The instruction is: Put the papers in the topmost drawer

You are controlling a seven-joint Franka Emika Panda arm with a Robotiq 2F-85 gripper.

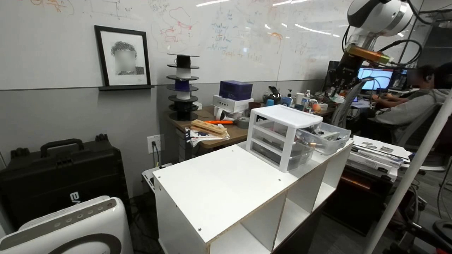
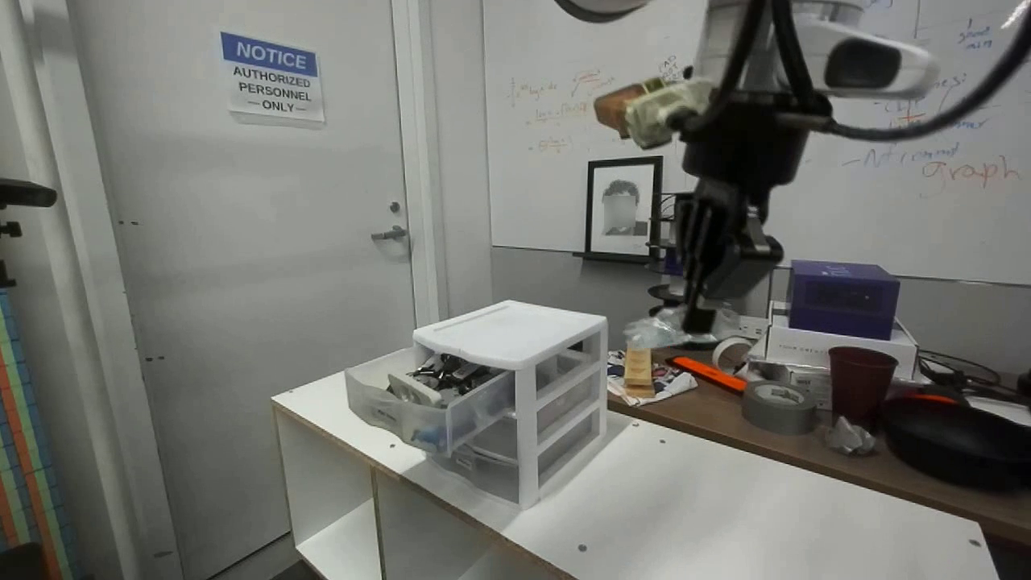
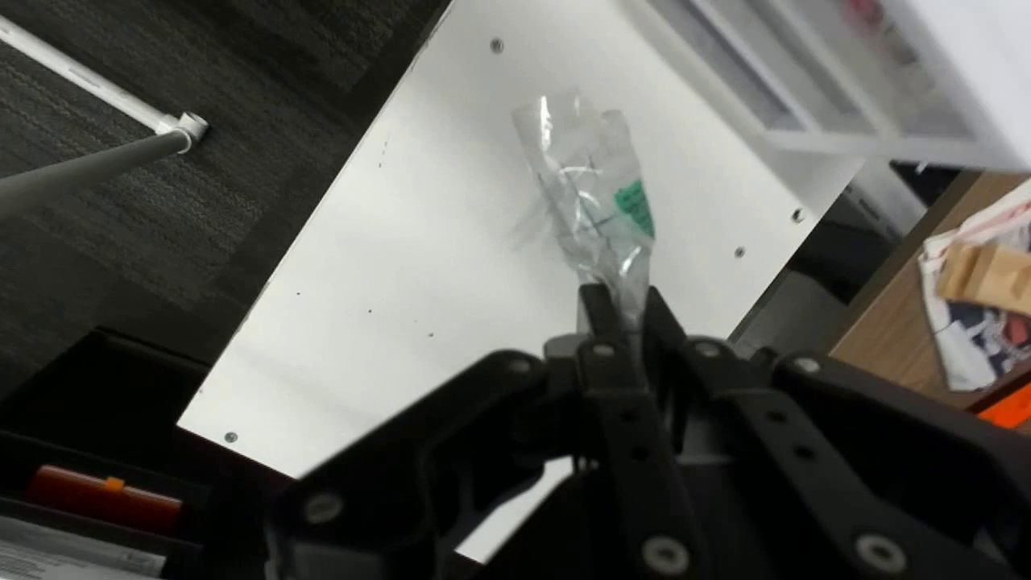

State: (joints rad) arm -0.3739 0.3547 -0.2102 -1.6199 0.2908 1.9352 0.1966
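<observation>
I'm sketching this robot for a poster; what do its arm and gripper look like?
The arm is white and rounded, with black and grey sections. The black gripper has narrow jointed fingers and silvery screw heads. An orange-gold block sits at the wrist, and black cables loop alongside. I can make out no lettering on them.

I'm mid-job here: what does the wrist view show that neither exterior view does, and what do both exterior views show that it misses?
Only the wrist view: the floor-level joint of the pole.

Only the exterior views: the pulled-out front of the topmost drawer, the dark items in it, the framed picture and the purple box.

Shared: the pincer, the drawer unit, the white cabinet and the wooden pieces. The clear bag it grips is clearest in the wrist view.
</observation>
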